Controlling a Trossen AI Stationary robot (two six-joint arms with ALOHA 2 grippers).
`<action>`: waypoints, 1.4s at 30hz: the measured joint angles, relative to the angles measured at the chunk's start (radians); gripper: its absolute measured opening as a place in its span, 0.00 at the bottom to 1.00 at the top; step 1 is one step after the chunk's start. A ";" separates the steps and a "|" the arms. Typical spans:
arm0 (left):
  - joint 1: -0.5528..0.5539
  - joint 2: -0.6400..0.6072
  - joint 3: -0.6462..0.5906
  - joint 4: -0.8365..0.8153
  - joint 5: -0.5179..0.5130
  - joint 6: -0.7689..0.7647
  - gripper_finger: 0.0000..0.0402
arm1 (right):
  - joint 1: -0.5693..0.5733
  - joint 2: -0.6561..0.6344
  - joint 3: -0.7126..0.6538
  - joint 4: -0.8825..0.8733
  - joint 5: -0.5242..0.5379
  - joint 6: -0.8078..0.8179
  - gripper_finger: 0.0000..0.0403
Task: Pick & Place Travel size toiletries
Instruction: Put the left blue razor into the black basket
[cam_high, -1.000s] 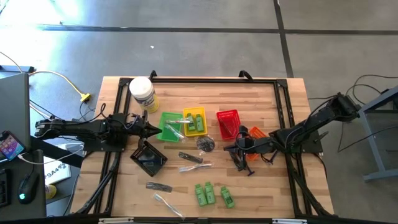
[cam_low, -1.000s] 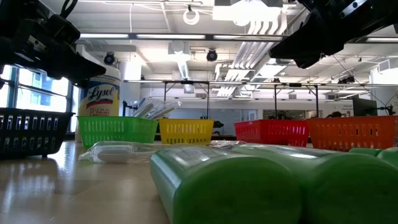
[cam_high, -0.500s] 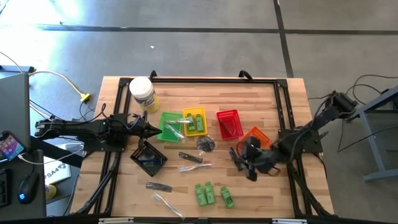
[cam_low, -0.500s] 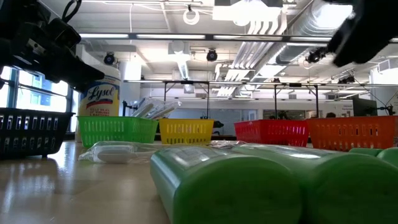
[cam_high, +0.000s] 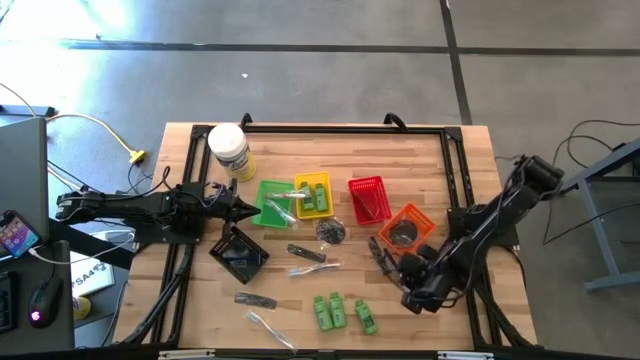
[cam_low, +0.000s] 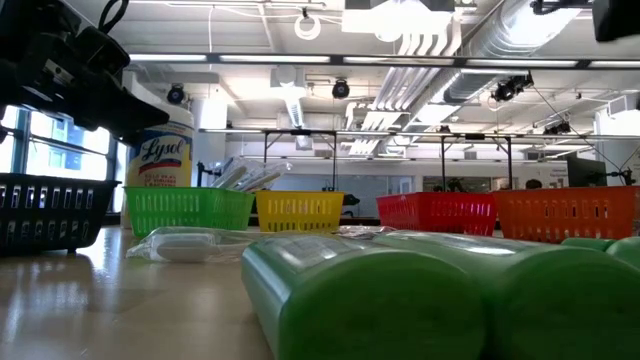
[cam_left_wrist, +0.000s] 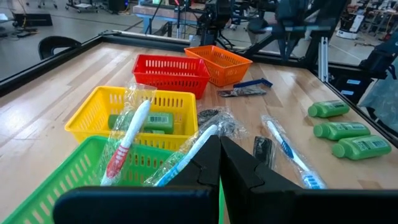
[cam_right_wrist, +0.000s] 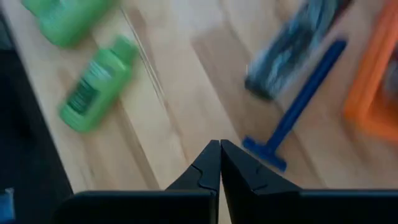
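Fingers pressed together and empty, the right hand (cam_right_wrist: 220, 163) hovered above the worktop (cam_high: 440, 160) beside a blue razor (cam_right_wrist: 297, 109) and the orange basket (cam_high: 405, 229). The left hand (cam_left_wrist: 219, 163) waited shut over the green basket (cam_left_wrist: 56, 182), with wrapped toothbrushes (cam_left_wrist: 126, 140) propped inside. Green bottles (cam_high: 340, 311) lay near the worktop's front edge.

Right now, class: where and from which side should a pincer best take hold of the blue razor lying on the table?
Probably mid-handle, from straight above. The blue razor lies flat on the bare wood, its handle long, slim and clear of the orange basket, while the crosswise head gives less to pinch.
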 joint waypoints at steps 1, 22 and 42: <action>0.000 0.000 0.000 0.000 0.000 0.000 0.00 | 0.000 0.018 0.000 -0.003 -0.016 0.014 0.03; 0.000 0.000 0.000 0.007 -0.007 0.000 0.00 | -0.039 0.117 -0.001 -0.077 -0.011 0.255 0.54; 0.000 0.000 0.000 0.007 -0.008 0.019 0.00 | -0.056 0.198 -0.001 -0.061 -0.016 0.217 0.32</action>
